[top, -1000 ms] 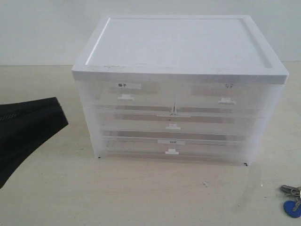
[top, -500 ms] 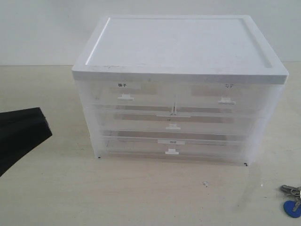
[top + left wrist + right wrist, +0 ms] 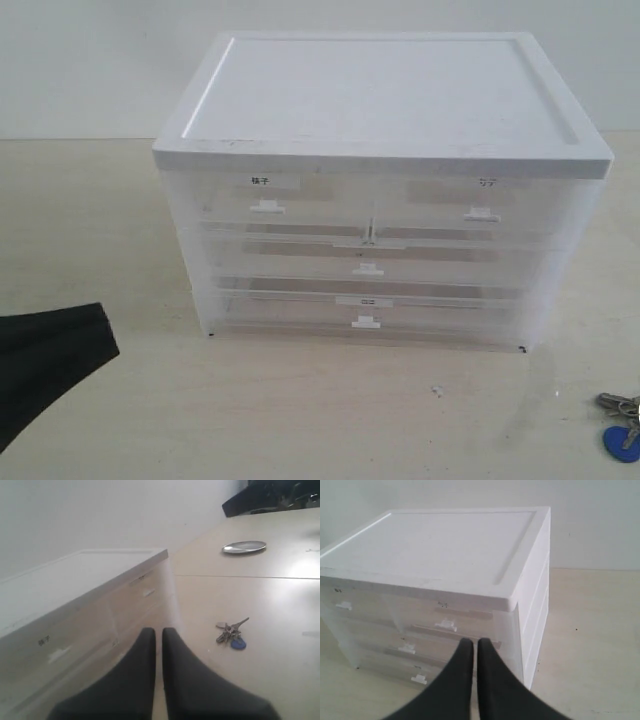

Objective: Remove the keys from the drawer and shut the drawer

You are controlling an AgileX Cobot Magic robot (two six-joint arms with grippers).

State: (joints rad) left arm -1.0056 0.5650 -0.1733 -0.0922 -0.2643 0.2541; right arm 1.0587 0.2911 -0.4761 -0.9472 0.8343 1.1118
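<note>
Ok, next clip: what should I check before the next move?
1. Are the keys out: ok, they lie on the table, apart from the cabinet.
2. All drawers closed: ok, fronts look flush.
3. Nothing in the left claw: ok, shut and empty.
4. Nothing in the right claw: ok, shut and empty.
5. Nothing left inside: cannot tell, fronts are cloudy.
</note>
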